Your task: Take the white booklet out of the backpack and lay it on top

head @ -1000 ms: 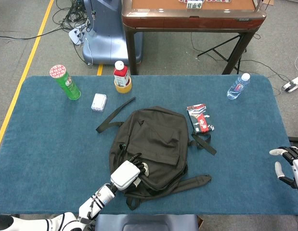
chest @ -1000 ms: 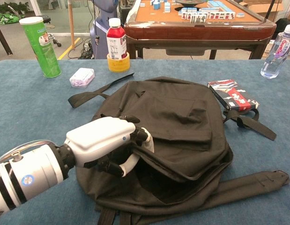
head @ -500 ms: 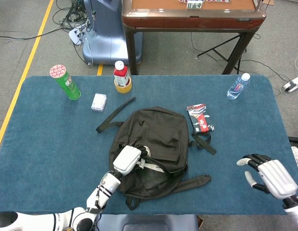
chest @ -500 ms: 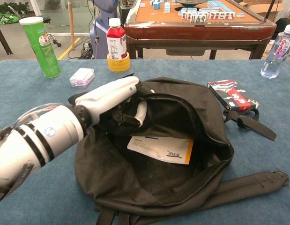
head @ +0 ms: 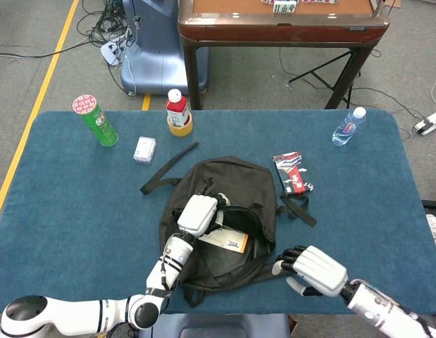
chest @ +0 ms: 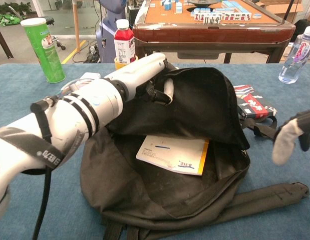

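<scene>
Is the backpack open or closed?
Open. The left hand holds the backpack flap up, and the white booklet shows inside.

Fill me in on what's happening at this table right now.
The left hand grips the flap of the black backpack and holds it up, so the white booklet lying inside is exposed. The right hand, holding nothing and fingers apart, is beside the backpack's lower right edge, not yet on the booklet. The booklet is not out yet, so nothing lies on top.
</scene>
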`<state>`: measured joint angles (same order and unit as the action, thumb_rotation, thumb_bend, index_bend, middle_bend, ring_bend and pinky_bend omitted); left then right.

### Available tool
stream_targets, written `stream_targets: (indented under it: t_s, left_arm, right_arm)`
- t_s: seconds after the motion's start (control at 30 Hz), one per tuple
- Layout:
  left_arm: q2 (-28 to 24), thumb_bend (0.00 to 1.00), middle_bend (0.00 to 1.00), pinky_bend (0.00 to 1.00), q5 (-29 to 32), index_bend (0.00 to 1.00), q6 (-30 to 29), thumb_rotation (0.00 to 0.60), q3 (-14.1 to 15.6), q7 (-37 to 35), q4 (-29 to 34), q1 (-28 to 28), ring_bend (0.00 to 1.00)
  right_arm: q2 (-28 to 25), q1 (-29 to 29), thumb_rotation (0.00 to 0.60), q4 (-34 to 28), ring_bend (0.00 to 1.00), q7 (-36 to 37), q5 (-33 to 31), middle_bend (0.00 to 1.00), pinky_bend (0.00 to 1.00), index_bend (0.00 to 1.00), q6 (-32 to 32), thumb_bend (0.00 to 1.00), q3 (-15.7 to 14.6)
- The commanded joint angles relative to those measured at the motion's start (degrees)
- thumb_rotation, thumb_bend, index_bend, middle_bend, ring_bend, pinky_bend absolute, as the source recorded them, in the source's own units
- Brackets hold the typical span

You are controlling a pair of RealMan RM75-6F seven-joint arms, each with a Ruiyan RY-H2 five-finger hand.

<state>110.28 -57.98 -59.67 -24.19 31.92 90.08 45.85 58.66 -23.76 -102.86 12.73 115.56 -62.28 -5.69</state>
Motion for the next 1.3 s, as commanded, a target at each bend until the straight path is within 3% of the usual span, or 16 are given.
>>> stream_targets:
  t_s: [0.03, 0.27, 0.67, 1.3]
  left_arm:
    - [0.47, 0.81, 0.44, 0.07, 2.59, 0.65, -1.17, 0.600, -0.48, 1.27, 0.13, 1.18, 0.36]
    - [0.20, 0.81, 0.44, 0.07, 6.22, 0.64, -2.38, 0.600, -1.36, 0.97, 0.52, 2.33, 0.36]
    - [-0.99, 0.81, 0.44, 0.07, 12.37, 0.62, -3.02, 0.600, -2.86, 1.07, 1.78, 5.01, 0.36]
    - [-0.09, 0.81, 0.44, 0.07, 16.55, 0.61, -5.26, 0.600, -2.72, -0.18, 0.80, 8.33, 0.36]
  right_arm:
    - [4.39, -2.74, 0.600, 0.56, 0.30, -2.94, -0.87, 0.37, 0.39, 0.38, 3.70, 0.51, 1.31]
    - [12.34, -5.89, 0.600, 6.47, 0.30, -5.09, -3.40, 0.38, 0.39, 0.38, 6.18, 0.51, 2.70]
    - [22.82, -7.55, 0.600, 20.43, 0.30, -5.04, -4.69, 0.39, 0.39, 0.38, 1.24, 0.51, 2.66]
    - [34.04, -8.91, 0.600, 33.74, 0.30, -8.85, -9.65, 0.39, 0.39, 0.37, 0.63, 0.25, 1.70]
